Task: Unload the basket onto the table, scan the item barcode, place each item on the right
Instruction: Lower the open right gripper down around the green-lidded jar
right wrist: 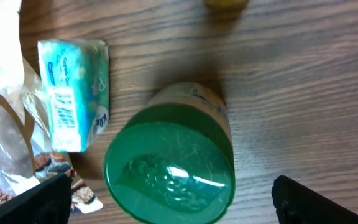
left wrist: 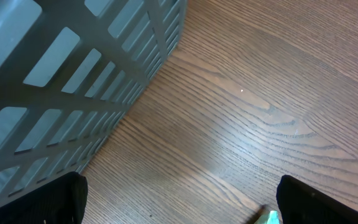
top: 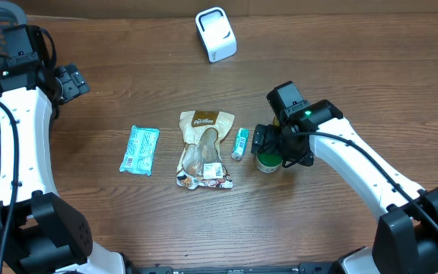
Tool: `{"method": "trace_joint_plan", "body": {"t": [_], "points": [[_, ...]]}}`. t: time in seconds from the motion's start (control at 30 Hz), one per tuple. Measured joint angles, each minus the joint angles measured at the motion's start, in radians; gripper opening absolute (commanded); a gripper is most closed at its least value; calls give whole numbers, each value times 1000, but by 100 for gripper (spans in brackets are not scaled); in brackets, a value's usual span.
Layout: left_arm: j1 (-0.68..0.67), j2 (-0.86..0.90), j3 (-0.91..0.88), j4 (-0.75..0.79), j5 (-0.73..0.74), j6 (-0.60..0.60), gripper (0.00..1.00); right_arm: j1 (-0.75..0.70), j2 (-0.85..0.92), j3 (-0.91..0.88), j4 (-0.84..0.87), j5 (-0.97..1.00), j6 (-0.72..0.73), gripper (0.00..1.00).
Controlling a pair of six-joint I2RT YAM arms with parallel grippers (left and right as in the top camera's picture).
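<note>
**Right end effector** [right wrist: 169, 200]: jaws were spread wide and gripped nothing. They hung over a green-lidded jar [right wrist: 169, 171] that stood upright on the counter [right wrist: 303, 93], with one dark finger on either side of the jar and clear of it. The jar's side label was too foreshortened to read.

**Small teal packet** [right wrist: 73, 93]: lay flat just left of the jar, apart from it. It carried a printed panel and blue lettering that possibly began "Kle"; the rest was blurred.

**Brown-and-clear snack bag** [top: 204, 150]: lay just left of the packet. Pale script on its brown header was illegible, and light-coloured contents showed through the clear window.

**Teal wrapped pack** [top: 141, 150]: lay farther left, well apart from the bag.

**White boxy device** [top: 216, 34]: probably the scanner. It stood at the far edge of the counter, well apart from the items.

**Left end effector** [left wrist: 179, 194]: jaws were wide and empty, over bare wood beside a grey slotted basket [left wrist: 61, 81].
</note>
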Motion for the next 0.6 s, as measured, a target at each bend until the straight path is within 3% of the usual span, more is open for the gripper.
{"method": "trace_joint_plan", "body": {"t": [0.6], "points": [[0,0,0,0,0,0,99,103,0,0,20,159,0,98]]}}
